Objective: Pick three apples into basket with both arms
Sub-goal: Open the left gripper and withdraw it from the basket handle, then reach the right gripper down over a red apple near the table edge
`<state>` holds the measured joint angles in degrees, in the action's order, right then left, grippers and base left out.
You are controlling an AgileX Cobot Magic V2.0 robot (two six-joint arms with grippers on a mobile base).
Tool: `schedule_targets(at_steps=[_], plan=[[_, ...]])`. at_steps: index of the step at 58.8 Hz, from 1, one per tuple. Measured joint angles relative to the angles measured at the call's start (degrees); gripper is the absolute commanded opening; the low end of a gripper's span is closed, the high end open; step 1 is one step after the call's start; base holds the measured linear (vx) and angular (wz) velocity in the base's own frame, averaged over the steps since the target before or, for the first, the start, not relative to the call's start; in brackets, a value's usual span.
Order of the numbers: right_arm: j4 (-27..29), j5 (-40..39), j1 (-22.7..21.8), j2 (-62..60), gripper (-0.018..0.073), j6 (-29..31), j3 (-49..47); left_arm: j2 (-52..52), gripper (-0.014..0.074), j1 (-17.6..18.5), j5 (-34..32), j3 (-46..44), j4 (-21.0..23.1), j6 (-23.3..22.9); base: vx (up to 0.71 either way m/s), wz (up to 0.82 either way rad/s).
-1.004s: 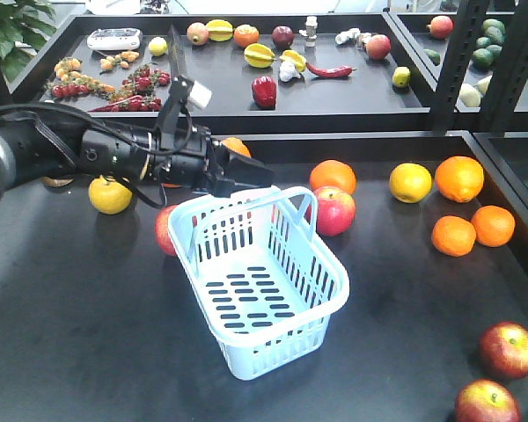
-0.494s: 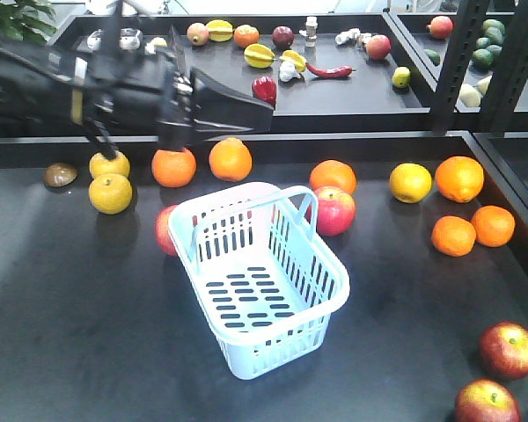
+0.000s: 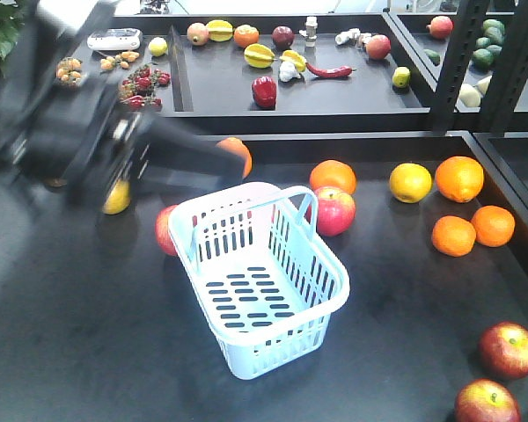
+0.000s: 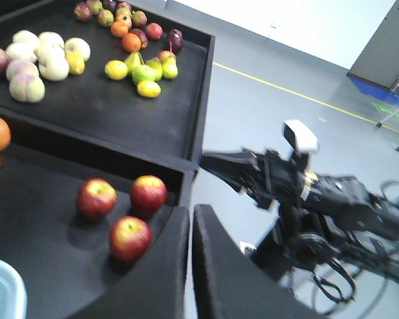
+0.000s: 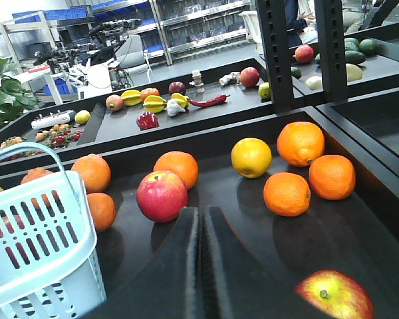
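The pale blue basket [image 3: 255, 281] stands empty mid-table, also at the left of the right wrist view [image 5: 40, 232]. Two dark red apples [image 3: 509, 350] [image 3: 487, 404] lie at the front right corner. The left wrist view shows three such apples [image 4: 96, 198] [image 4: 148, 193] [image 4: 130, 239] near the table's edge. My left gripper [image 3: 224, 163] is a motion blur behind and left of the basket; its jaws [image 4: 191, 222] are shut and hold nothing. My right gripper [image 5: 201, 212] is shut and empty, low over the table, with one apple [image 5: 334, 294] at its right.
A brighter pink-red apple [image 3: 333, 211] and another red apple [image 3: 165, 230] flank the basket. Oranges [image 3: 458, 178] and a yellow fruit [image 3: 410, 183] sit at the back right. A raised shelf [image 3: 334, 101] of mixed fruit runs along the back. The right arm [image 4: 319, 199] hangs beyond the table's edge.
My left arm lifted from the basket's far rim, rose, then swung toward the left, and is now blurred. The basket and the fruit have not moved.
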<state>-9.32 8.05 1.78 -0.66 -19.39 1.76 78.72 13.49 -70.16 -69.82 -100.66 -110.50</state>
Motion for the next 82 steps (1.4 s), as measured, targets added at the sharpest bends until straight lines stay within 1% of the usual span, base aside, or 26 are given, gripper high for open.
schedule_targets(at_steps=[7, 13, 16, 22, 28, 36, 40, 46, 55, 71, 75, 82], plan=[[0.0, 0.0, 0.0, 0.0, -0.0005, 0.0, 0.0, -7.9, -0.0008, 0.0, 0.0, 8.9, 0.0, 1.5, 0.0, 0.0], [0.0, 0.0, 0.0, 0.0, -0.0005, 0.0, 0.0, -15.7, -0.0008, 0.0, 0.3, 16.9, 0.0, 4.9, 0.0, 0.0], [0.0, 0.0, 0.0, 0.0, -0.0005, 0.0, 0.0, -20.3, -0.0008, 0.0, 1.6, 20.9, 0.0, 6.7, 0.0, 0.0], [0.0, 0.0, 0.0, 0.0, -0.0005, 0.0, 0.0, -28.9, -0.0008, 0.0, 6.4, 29.3, 0.0, 8.3, 0.0, 0.0], [0.0, 0.0, 0.0, 0.0, -0.0005, 0.0, 0.0, -36.8, -0.0008, 0.0, 13.5, 38.2, 0.0, 8.7, 0.0, 0.0], [0.0, 0.0, 0.0, 0.0, -0.0005, 0.0, 0.0, -45.6, -0.0008, 0.0, 22.4, 49.5, 0.0, 8.0, 0.0, 0.0], [0.0, 0.0, 0.0, 0.0, -0.0005, 0.0, 0.0, -49.0, -0.0008, 0.0, 25.3, 54.7, 0.0, 7.0, 0.0, 0.0], [0.0, 0.0, 0.0, 0.0, -0.0005, 0.0, 0.0, -52.1, -0.0008, 0.0, 26.6, 60.5, 0.0, 6.7, 0.0, 0.0], [0.0, 0.0, 0.0, 0.0, -0.0005, 0.0, 0.0, -53.7, -0.0008, 0.0, 26.6, 65.3, 0.0, 6.7, 0.0, 0.0], [0.0, -0.1, 0.0, 0.0, -0.0005, -0.1, 0.0, -53.8, -0.0008, 0.0, 27.1, 65.7, 0.0, 6.6, 0.0, 0.0], [1.4, -0.9, 0.0, 0.0, -0.0005, -2.1, 0.0, -53.8, -0.0008, 0.0, 27.1, 65.7, 0.0, 6.6, 0.0, 0.0], [7.1, -3.5, 0.0, 0.0, -0.0005, -9.9, 0.0, -53.8, -0.0008, 0.0, 27.1, 65.7, 0.0, 6.6, 0.0, 0.0]])
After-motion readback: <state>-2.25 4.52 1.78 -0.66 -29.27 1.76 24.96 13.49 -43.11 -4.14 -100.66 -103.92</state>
